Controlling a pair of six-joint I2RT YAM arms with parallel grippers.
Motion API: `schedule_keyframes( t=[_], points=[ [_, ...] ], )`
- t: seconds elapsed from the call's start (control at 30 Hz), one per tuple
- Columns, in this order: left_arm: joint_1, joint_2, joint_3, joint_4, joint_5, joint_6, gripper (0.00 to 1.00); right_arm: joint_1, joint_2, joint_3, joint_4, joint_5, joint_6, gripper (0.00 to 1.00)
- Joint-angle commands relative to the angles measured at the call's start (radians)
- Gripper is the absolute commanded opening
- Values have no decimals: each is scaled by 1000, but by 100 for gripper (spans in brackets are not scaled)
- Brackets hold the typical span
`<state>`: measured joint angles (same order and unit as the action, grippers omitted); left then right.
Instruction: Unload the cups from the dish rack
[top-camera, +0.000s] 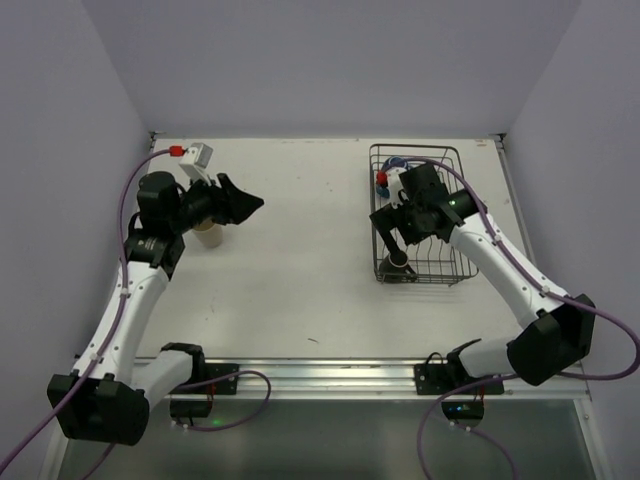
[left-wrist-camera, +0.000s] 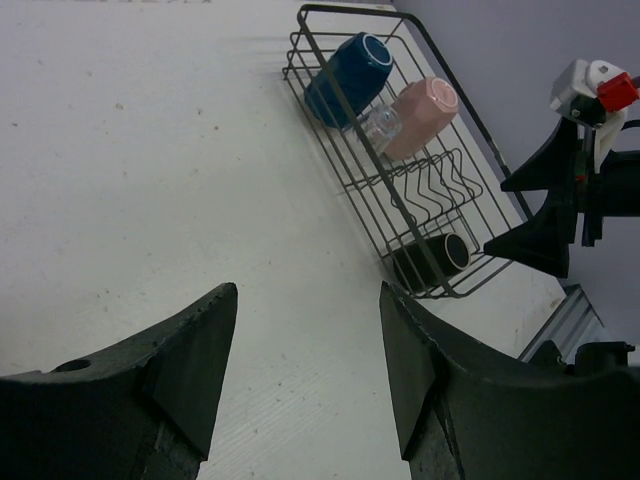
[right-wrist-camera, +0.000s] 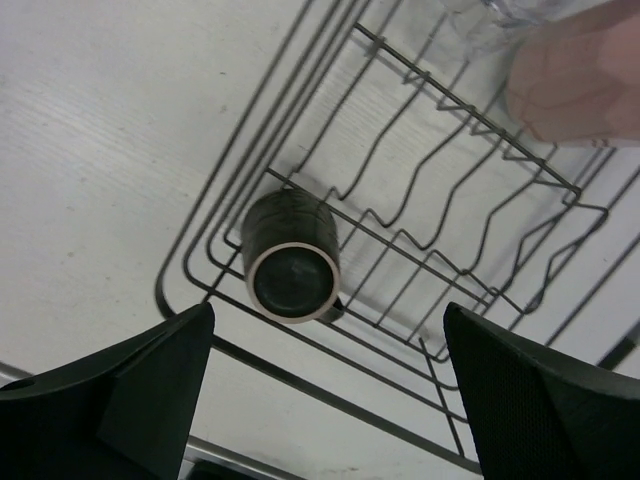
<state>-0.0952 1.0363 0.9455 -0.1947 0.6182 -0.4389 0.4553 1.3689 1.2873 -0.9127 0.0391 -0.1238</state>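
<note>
Wide-spread black fingers of the right gripper (right-wrist-camera: 328, 325) hang above the dark wire dish rack (left-wrist-camera: 430, 185).
Below them a dark brown mug (right-wrist-camera: 290, 262) stands upside down in the near corner of the rack. At the far end lie the blue mug (left-wrist-camera: 348, 78), the pale pink cup (left-wrist-camera: 420, 115) and the small clear glass (left-wrist-camera: 378, 125), close together. The left gripper (left-wrist-camera: 308, 300) is partly open, holding nothing, above the white table (top-camera: 300, 260). The cream-beige mug (top-camera: 208, 234) stands on this table under the left arm, well apart from the rack.
</note>
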Motion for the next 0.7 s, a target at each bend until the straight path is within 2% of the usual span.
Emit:
schedule_keyframes(
  t=[0.0, 0.07, 0.3, 0.33, 0.37, 0.43, 0.67],
  points=[
    [-8, -42, -5, 57, 37, -18, 63, 0, 8, -3, 23, 167, 30, 99],
    [-8, -42, -5, 58, 40, -20, 63, -15, 62, 59, -52, 115, 30, 99],
    [-12, -47, -25, 80, 54, -20, 63, -18, 68, 61, -52, -11, -31, 99],
    [-12, -48, -25, 80, 52, -17, 63, -18, 78, 64, -64, -30, -51, 97],
    [-12, -53, -25, 80, 51, -15, 63, -18, 106, 69, -87, -34, -60, 86],
    [-12, -56, -27, 80, 51, -14, 63, -12, 110, 57, -86, -62, -72, 80],
    [-12, -45, -34, 90, 69, -12, 63, -7, 39, -69, -31, -76, -94, 74]
  ],
)
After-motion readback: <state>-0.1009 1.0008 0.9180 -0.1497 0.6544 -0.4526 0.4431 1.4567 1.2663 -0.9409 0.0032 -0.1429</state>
